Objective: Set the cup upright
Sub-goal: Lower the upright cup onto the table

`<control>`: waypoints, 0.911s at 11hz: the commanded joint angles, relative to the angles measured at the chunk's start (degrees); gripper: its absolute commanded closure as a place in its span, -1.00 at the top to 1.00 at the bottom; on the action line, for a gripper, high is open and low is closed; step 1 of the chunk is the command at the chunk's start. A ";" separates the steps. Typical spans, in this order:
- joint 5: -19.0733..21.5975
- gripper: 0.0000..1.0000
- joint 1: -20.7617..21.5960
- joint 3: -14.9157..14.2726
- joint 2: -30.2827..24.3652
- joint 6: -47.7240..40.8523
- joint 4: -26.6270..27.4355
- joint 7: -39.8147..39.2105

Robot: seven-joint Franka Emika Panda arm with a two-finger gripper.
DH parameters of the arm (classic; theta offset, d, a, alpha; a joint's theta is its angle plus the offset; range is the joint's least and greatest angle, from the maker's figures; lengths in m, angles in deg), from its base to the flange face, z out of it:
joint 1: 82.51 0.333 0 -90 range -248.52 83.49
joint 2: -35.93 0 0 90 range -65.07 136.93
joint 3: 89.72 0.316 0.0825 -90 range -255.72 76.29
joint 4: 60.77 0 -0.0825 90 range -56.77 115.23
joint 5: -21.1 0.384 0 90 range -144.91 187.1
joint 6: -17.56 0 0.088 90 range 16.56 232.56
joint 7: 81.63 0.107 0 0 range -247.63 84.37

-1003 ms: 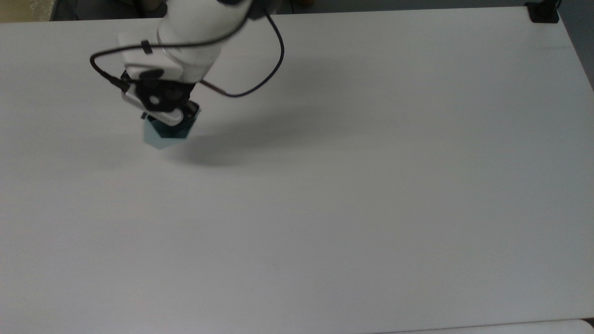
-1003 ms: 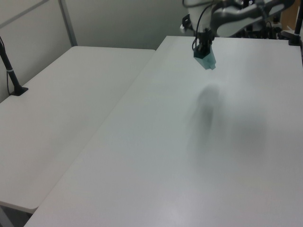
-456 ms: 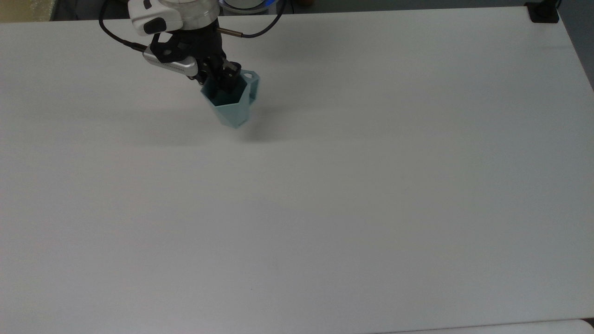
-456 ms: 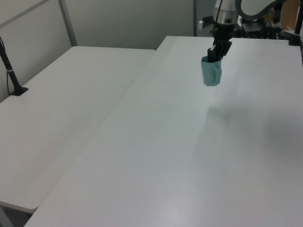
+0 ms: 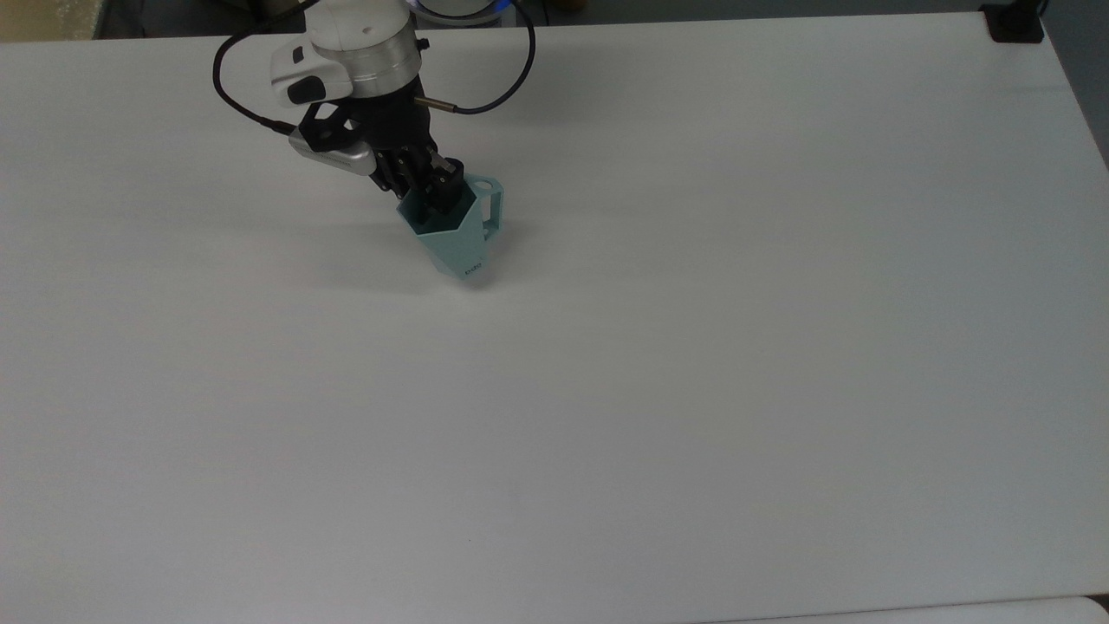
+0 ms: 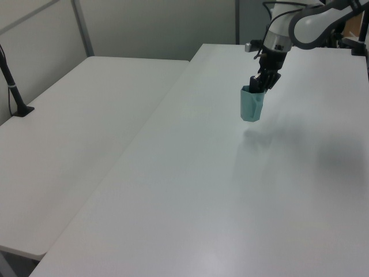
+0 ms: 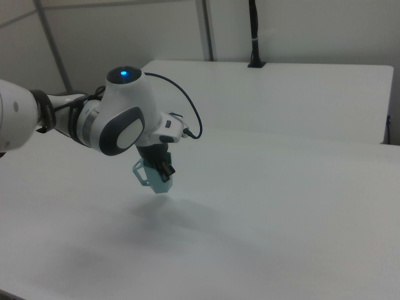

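The cup (image 5: 457, 232) hung mouth-up in the far stretch of the counter (image 5: 658, 373), its base seemingly just above the surface in the right view, handle toward the top view's right. The jaws (image 5: 431, 192) pinched its rim wall, one finger inside. From where I stood, a slow, straight descent until the base sat flat looked wise, releasing only then.

One cup (image 5: 459, 245), one claw (image 5: 433, 195), two white tables (image 6: 190, 190) (image 6: 69, 127)
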 commanded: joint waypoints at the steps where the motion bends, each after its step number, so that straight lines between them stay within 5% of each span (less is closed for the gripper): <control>1: 1.34 -1.00 -0.39 -0.25 1.00 1.37 0.59 -1.66; 8: -1.47 -1.00 -0.48 -0.25 4.70 1.37 -0.81 -1.04; 9: -1.38 0.32 -1.18 -0.25 4.44 0.58 -1.34 -0.69; 10: -1.56 0.99 -1.01 -0.34 4.00 -1.42 -1.60 -1.30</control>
